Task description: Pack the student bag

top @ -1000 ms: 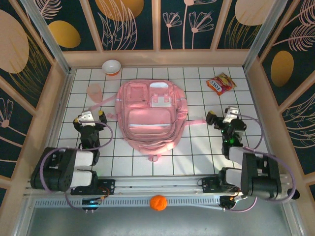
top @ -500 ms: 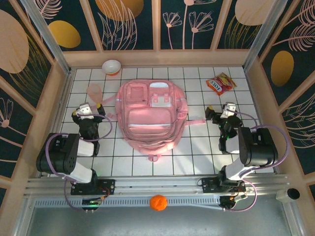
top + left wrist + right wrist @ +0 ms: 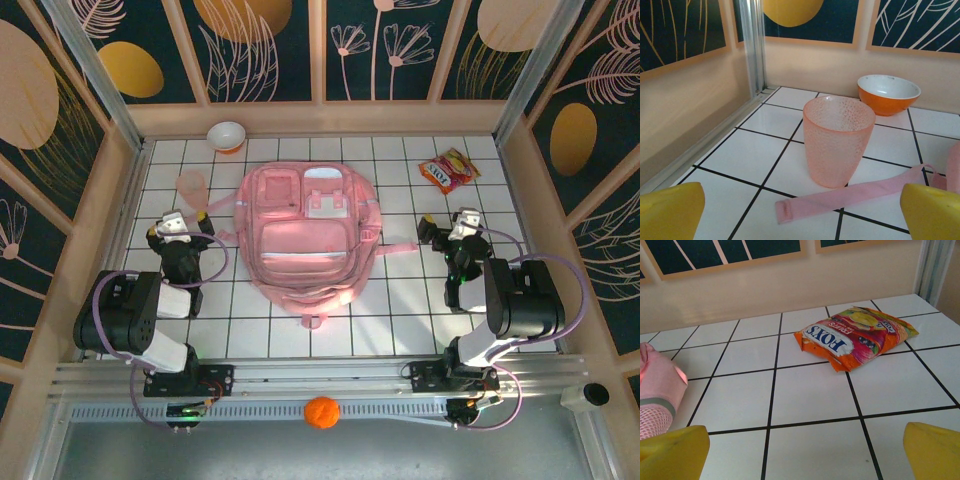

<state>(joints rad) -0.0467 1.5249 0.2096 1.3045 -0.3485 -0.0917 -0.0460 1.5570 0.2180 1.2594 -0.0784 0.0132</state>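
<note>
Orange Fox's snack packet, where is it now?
The packet lies on the far-right tiles in the top view, beyond the right gripper, right of the pink fabric backpack.
</note>
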